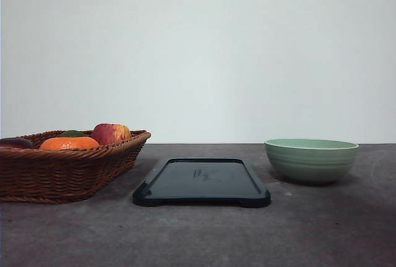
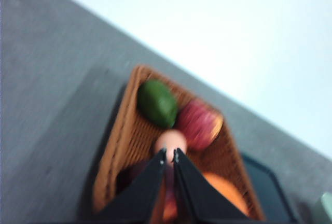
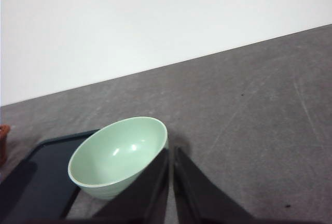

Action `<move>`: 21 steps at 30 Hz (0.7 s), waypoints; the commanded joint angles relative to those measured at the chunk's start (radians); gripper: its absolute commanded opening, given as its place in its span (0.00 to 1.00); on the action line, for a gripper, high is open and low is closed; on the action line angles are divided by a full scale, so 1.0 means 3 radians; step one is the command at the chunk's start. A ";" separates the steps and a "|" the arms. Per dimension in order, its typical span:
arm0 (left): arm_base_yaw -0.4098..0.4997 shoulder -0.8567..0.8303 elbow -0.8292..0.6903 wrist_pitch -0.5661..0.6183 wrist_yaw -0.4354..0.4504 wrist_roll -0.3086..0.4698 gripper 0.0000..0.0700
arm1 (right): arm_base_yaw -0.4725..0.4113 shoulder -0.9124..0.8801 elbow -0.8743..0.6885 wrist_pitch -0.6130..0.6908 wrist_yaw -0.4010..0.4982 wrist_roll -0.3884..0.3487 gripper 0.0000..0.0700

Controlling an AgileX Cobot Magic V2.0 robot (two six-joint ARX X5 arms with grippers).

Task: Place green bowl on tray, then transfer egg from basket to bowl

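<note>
The green bowl (image 1: 311,159) stands upright on the table just right of the dark tray (image 1: 202,182), apart from it. At the left sits the wicker basket (image 1: 62,165). The left wrist view is blurred; there the tan egg (image 2: 171,141) lies in the basket (image 2: 116,151) beyond the tips of my left gripper (image 2: 169,154), which is still short of the basket, shut and holding nothing. My right gripper (image 3: 171,151) is shut and empty too, its tips still short of the bowl (image 3: 118,156), with the tray (image 3: 39,182) past the bowl.
The basket also holds a red-yellow apple (image 1: 111,133), an orange (image 1: 69,143), a dark green fruit (image 2: 156,102) and a dark purple thing (image 1: 15,143) at its left end. A white wall with two sockets stands behind the table. Grey tabletop stretches in front of the tray.
</note>
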 commanded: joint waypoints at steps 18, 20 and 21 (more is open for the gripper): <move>-0.0004 0.0438 0.1201 0.0008 -0.0111 0.1100 0.02 | 0.0003 0.0435 0.1162 -0.0360 -0.0130 -0.0227 0.01; -0.0004 0.0614 0.1409 -0.0163 -0.0111 0.1110 0.02 | 0.0003 0.0597 0.1314 -0.0402 -0.0202 -0.0264 0.01; -0.0004 0.0725 0.1532 -0.0276 -0.0111 0.1111 0.02 | 0.0003 0.0692 0.1402 -0.0446 -0.0234 -0.0264 0.01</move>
